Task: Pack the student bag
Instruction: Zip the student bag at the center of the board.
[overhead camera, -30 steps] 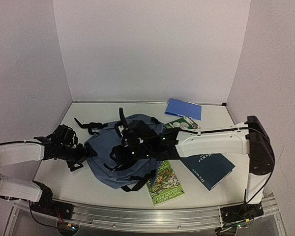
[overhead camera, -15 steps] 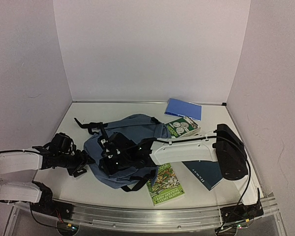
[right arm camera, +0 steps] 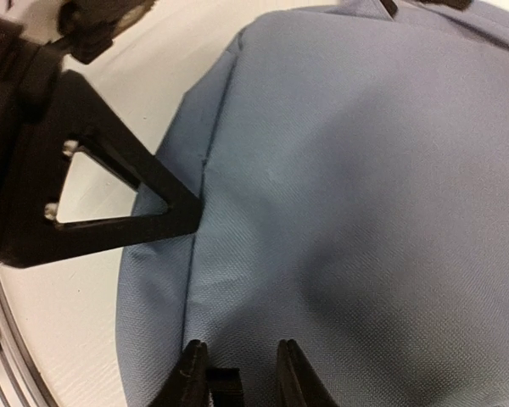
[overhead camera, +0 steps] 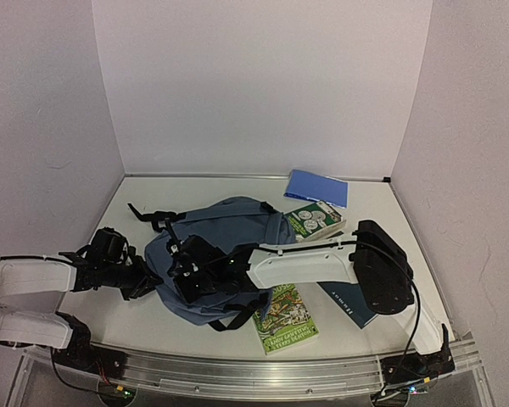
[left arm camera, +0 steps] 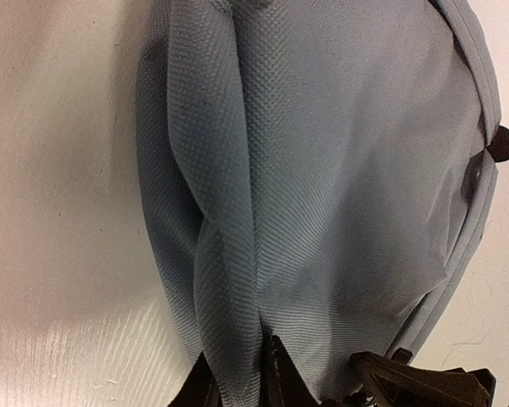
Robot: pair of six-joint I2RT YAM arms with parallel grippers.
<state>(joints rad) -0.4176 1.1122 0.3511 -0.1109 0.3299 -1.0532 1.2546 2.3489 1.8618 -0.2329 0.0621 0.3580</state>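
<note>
student bag lies slumped on the table, left of centre, straps trailing at the far side. left gripper jaws pinch a raised fold at its left edge. right gripper jaws are narrow and straddle the seam ridge just beside it; can't tell if they bite.

risks:
- fine-weave cloth slips out of the pinch under pull
- both grabs take only the outer shell, so the opening never parts
- limp bag drags over the smooth table into the glossy green paperback

fabric is soft, slate-blue and creased; straps look like black webbing.
</note>
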